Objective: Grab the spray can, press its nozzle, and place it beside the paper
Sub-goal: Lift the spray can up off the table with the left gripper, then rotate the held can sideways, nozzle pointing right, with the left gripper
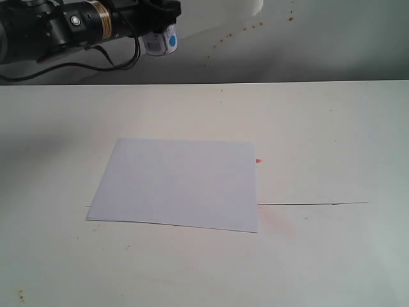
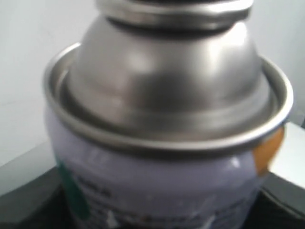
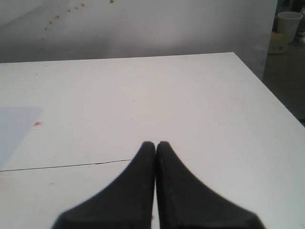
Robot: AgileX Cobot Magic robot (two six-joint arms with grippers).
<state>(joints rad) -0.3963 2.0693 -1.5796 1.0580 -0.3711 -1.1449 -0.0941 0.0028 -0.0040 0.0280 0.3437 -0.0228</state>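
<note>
Above the far edge of the table (image 1: 332, 134), toward its left corner, the left gripper (image 1: 158, 27) clenched the spray can (image 1: 161, 43) in the air, well apart from the paper (image 1: 179, 182) lying flat mid-table. The right gripper (image 3: 156, 153) was pinched closed, empty.

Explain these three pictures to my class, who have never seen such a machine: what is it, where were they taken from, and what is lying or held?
It is a robot with two arms ending in grippers. One camera stands apart and overlooks a white table, where a sheet of paper lies flat. Two more cameras sit on the wrists. The left gripper holds a spray can in the air; its wrist camera sees the can very close. The right gripper is shut and empty.
</note>
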